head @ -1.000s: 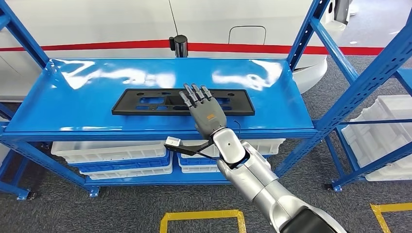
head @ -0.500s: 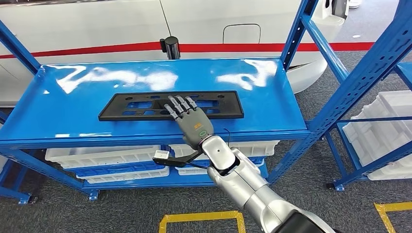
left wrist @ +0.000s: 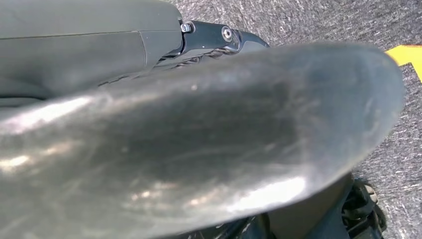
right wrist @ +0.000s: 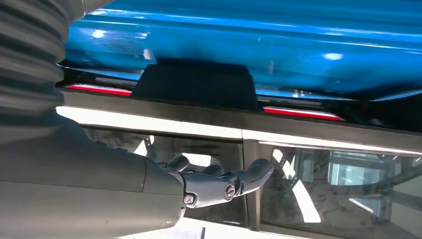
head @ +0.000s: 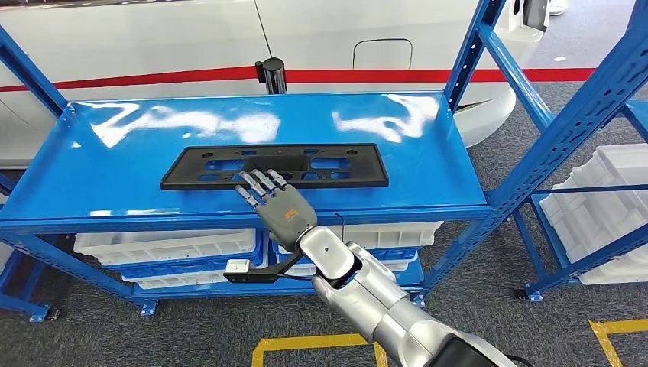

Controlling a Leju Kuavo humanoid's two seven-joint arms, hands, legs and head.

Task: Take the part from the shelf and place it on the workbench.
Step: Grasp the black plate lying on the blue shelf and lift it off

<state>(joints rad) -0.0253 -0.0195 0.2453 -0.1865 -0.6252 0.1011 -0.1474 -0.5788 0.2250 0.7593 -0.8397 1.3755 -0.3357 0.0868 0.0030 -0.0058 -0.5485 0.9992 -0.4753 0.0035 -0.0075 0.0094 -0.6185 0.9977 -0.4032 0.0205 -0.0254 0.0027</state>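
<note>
Plastic part [head: 273,165] looks stiff, light, graspable along its 6 o'clock edge beneath the empty, spread-fingered right hand [head: 277,205].

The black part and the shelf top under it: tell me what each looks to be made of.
The black part: probably moulded plastic, matt; it throws back no glare, and it is flat and thin with cut-out slots. The shelf top: likely sheet metal with glossy blue paint; it mirrors bright window-like patches. The right hand hovers at the part's near edge.

White bins [head: 164,246] sit on the low tier, more bins [head: 604,202] at right, yellow tape [head: 306,345] marks the near floor, and a white vehicle [head: 191,38] stands far behind.
</note>
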